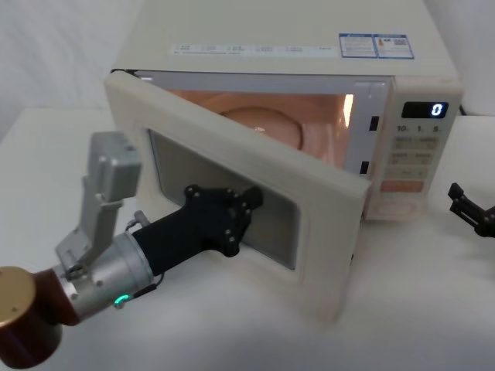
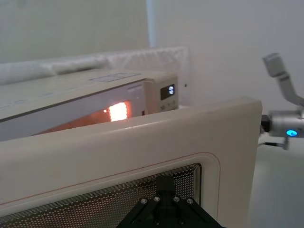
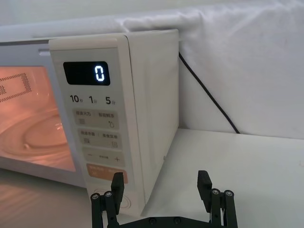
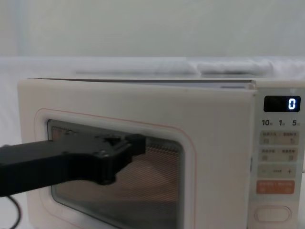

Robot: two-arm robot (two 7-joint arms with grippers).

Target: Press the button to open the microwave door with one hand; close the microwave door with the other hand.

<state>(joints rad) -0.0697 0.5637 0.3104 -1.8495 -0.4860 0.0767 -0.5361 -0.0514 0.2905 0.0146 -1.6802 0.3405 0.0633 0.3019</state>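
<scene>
The microwave door (image 1: 232,193) stands partly open, hinged at the microwave's left and swung out toward the robot, so its free edge sits away from the body (image 1: 271,39) and the lit cavity (image 1: 278,120) shows behind it. The left gripper (image 1: 246,207) is against the outer face of the door, on the dark glass window (image 4: 157,186). From the head view its black fingers point into the glass and look close together, but the tips merge with the dark pane, so I cannot tell whether they are parted or closed; it grasps nothing that can be seen. In the left wrist view the gripper's base is cut off at the frame edge, right up against the dotted window mesh.

The right gripper (image 3: 162,183) hangs off to the right of the microwave, near the lower front corner of the control panel (image 3: 97,123), apart from it. Its two fingers (image 3: 204,183) are spread wide with nothing between them. The display (image 3: 98,73) reads 0.

The button (image 4: 272,213) sits at the bottom of the panel, under the orange key (image 4: 275,186). In the right wrist view it is mostly hidden behind the gripper's near finger, and in the head view the door's free edge covers the panel's lower left part.
</scene>
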